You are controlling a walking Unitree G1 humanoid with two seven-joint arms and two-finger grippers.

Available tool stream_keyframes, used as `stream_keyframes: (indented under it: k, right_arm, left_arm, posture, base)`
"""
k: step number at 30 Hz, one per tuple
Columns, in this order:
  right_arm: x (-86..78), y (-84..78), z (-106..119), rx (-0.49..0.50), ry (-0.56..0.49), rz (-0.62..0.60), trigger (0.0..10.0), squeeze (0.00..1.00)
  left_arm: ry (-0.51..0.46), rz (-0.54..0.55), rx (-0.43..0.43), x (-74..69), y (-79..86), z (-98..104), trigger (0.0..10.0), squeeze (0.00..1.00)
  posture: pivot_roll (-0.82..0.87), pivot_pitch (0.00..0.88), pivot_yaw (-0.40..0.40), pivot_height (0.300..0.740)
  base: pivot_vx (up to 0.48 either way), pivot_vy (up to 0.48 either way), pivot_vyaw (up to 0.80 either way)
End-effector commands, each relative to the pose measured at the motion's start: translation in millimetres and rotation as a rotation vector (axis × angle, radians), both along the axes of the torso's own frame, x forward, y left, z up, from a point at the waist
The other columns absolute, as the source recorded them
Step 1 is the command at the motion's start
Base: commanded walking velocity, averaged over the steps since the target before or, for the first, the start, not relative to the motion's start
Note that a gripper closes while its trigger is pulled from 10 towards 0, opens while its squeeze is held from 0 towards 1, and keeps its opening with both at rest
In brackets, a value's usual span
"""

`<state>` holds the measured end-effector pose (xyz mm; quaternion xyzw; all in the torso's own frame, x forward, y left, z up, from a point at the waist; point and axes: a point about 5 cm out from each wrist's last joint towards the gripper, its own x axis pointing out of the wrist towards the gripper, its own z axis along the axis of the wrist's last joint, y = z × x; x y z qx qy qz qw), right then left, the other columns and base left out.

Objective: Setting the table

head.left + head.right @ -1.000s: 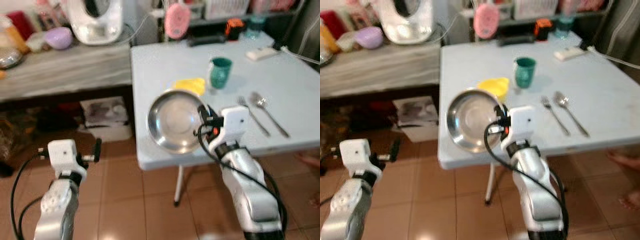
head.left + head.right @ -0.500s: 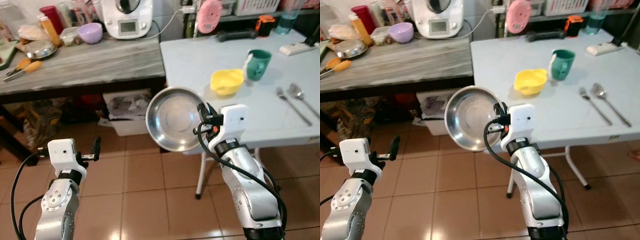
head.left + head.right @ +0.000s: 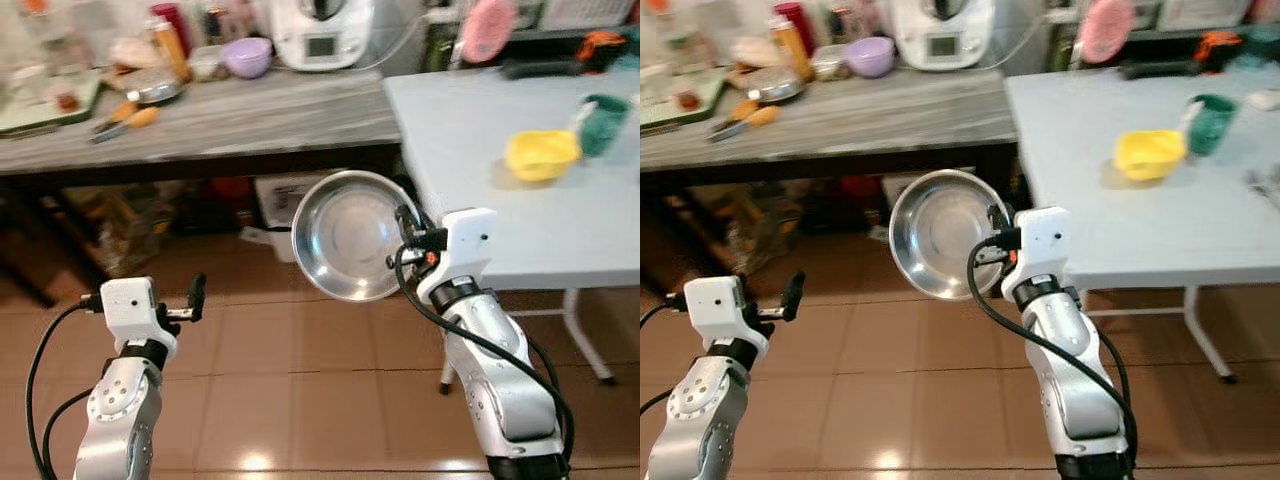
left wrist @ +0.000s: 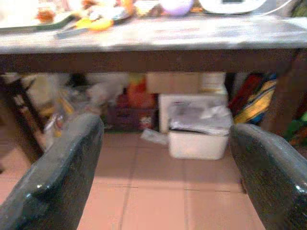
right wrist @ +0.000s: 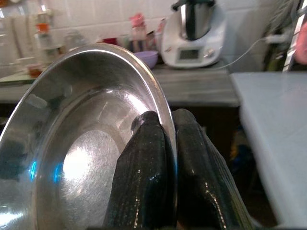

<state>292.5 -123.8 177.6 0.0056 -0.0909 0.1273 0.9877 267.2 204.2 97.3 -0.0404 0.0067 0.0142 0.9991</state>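
Right gripper (image 5: 170, 143) pinches your round shiny steel bowl (image 3: 350, 236) by its rim, tilted in mid-air beside the pale blue table's (image 3: 560, 225) near-left corner; left gripper (image 3: 192, 297) hangs wide open.

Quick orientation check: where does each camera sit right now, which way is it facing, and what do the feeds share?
Left eye view: on the head, looking forward and down at the tiled floor, wooden counter and white table; both arms show.
Right eye view: same stereo head camera, same scene, shifted slightly.
Left wrist view: along the open left gripper toward the shelf under the counter.
Right wrist view: along the right gripper, shut on the steel bowl's rim.
Shared: counter and white kitchen appliance.
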Motion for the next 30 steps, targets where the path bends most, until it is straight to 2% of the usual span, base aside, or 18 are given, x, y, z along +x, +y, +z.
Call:
stream_keyframes:
  k: [1,16,30]
  right_arm:
    - [0.3,2.4,3.3,0.012,-0.013,0.007,10.0,0.00]
    - [1.3,1.7,2.3,0.008,-0.014,0.004,10.0,0.00]
    - [1.0,3.5,2.9,-0.005,-0.024,0.015,10.0,0.00]
  left_arm:
    - [0.004,0.016,0.019,0.0,4.4,0.7,10.0,0.00]
    - [-0.034,-0.031,-0.015,0.4,-2.5,4.8,10.0,0.00]
    - [-0.043,-0.044,-0.016,-1.5,-5.5,6.3,10.0,0.00]
  posture:
    - [-0.17,0.079,0.099,0.740]
    - [-0.17,0.076,0.099,0.740]
    - [-0.17,0.079,0.100,0.740]
  base:
    - [0.000,0.307,0.00]
    - [0.000,0.000,0.00]
    - [0.369,0.000,0.00]
